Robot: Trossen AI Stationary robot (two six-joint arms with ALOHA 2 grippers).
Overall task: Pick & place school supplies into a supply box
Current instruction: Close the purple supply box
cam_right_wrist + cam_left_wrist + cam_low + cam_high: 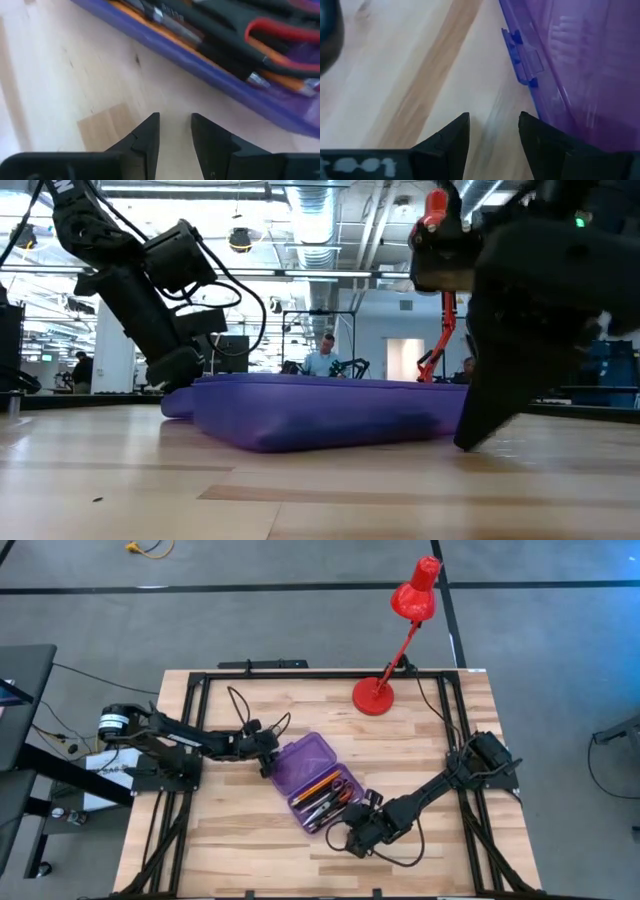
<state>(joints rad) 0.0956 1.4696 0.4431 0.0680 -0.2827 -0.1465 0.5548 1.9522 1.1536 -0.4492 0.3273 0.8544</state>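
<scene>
One translucent purple rectangular plastic supply box [318, 780] lies open on the pale wooden table [240, 850], its lid flat beside its tray. The tray holds orange pencils [318, 784], black pens [322, 808] and one pair of red-handled scissors [341, 786]; exact pencil and pen counts cannot be told. The left gripper [268, 768] sits at the lid's edge, fingers spread and empty. The right gripper [356, 840] sits just beside the tray, fingers parted, pinching nothing. Only the high view shows one red metal desk lamp [395, 640] whole; only the right wrist view shows the contents close.

red desk lamp [400, 640] | table's far edge | person [325, 356] behind, perhaps seated
</scene>
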